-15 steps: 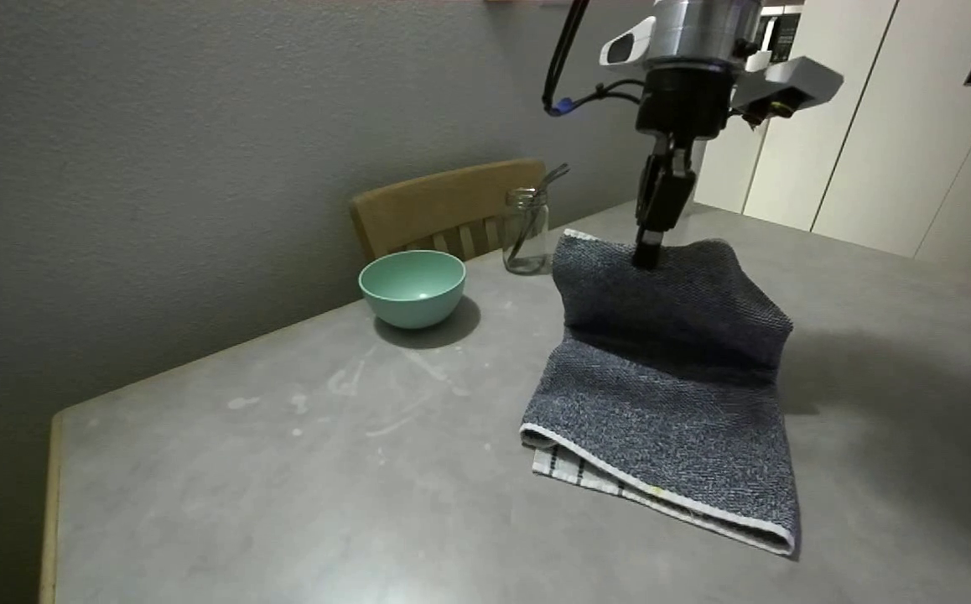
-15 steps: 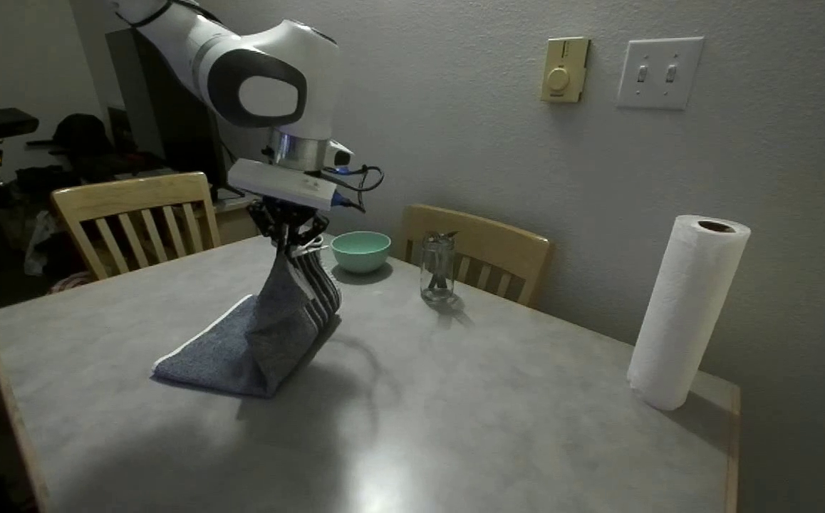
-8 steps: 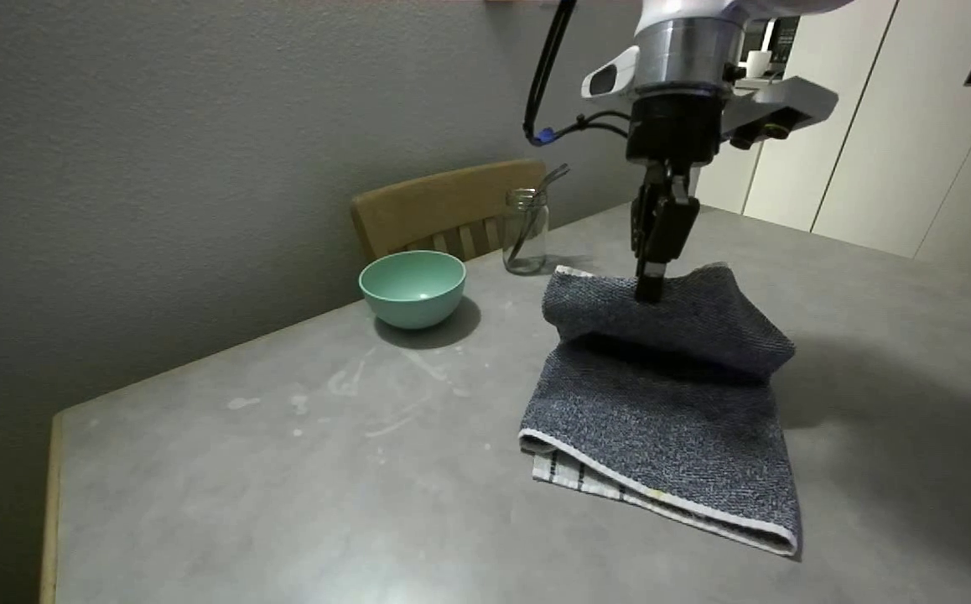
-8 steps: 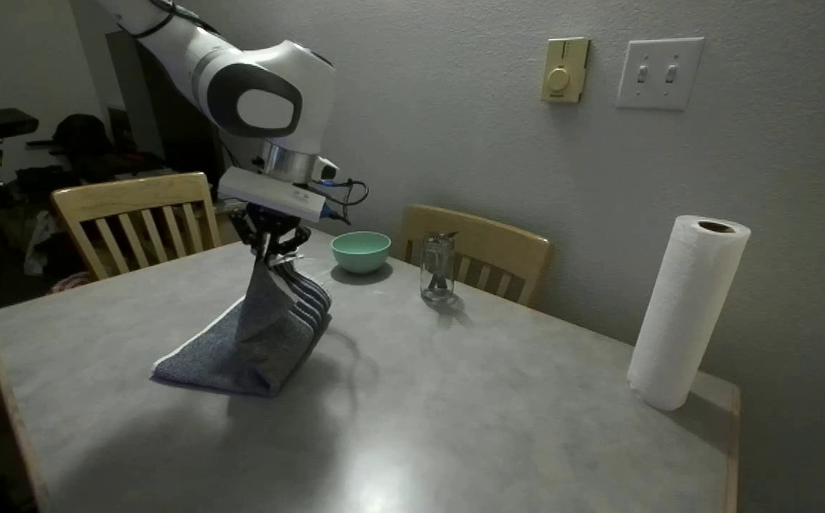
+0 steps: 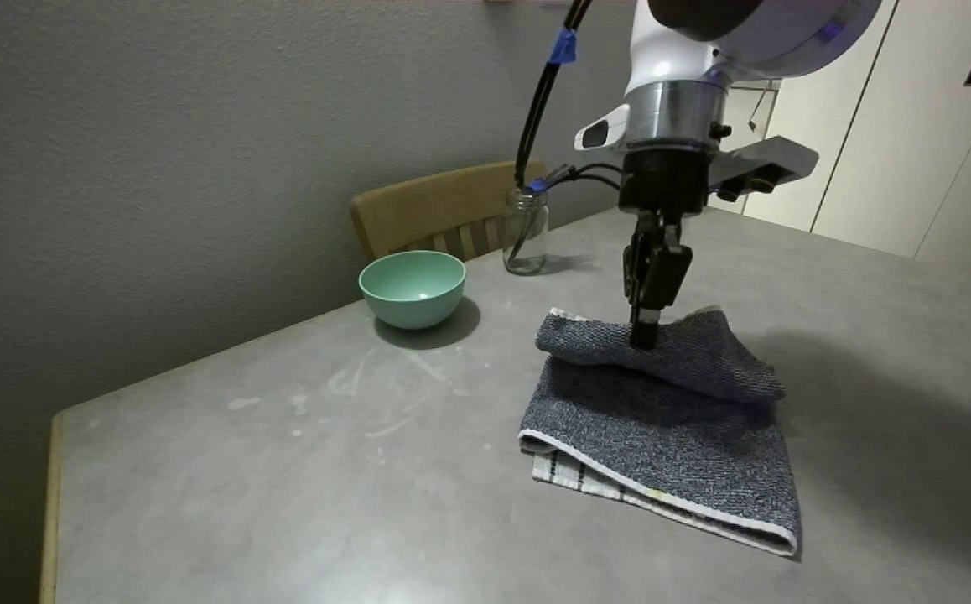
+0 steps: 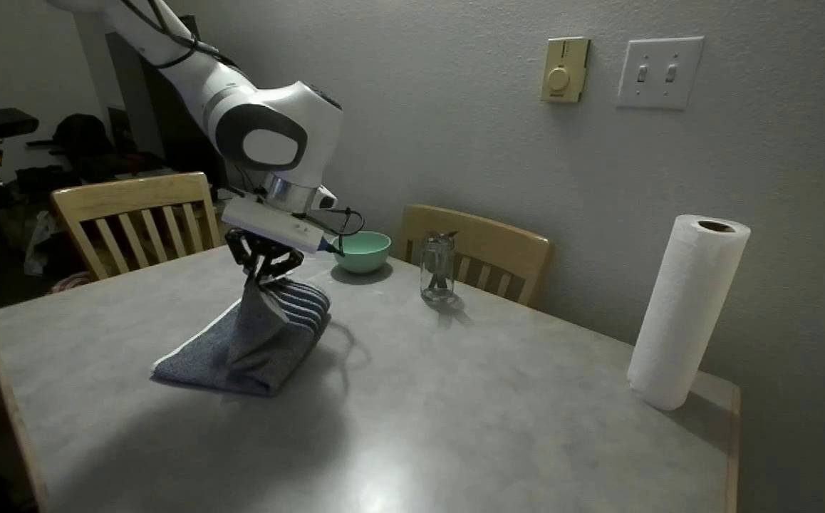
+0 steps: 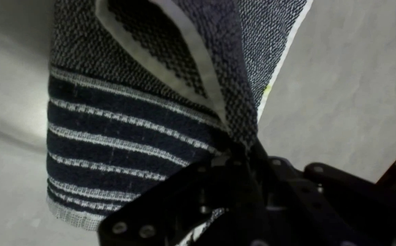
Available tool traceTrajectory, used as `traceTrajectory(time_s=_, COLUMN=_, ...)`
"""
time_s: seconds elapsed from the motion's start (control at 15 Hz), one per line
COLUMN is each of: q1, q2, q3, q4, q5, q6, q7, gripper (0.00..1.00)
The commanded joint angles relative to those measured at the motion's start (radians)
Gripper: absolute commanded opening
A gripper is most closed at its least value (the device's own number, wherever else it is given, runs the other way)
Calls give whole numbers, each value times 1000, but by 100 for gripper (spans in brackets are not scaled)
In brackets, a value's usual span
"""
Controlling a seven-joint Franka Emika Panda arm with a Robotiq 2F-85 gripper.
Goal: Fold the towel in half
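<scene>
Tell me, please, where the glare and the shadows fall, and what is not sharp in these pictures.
In both exterior views, glare whitens the table near the picture's bottom edge; in an exterior view, a broad shadow lies right of the towel; in the wrist view, the pincer is dark and soft-edged, while the towel's striped band reads fairly clearly.

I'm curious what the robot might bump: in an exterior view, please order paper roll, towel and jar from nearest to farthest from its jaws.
1. The towel, held between the jaws.
2. The jar, to their right in that view.
3. The paper roll, farther right, well beyond the jar.
</scene>
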Motion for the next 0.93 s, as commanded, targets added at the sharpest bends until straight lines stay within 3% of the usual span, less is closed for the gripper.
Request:
traceTrajectory(time_s=0.0, q1=-14, q2=12, q3=20, q4=14, q5=41, q6=-14, q7=-17, gripper=2)
traceTrajectory(time_s=0.87, q1=-11, q2=40, q3=51, q4=17, q5=88, q6=-12, q7=-34, gripper=2)
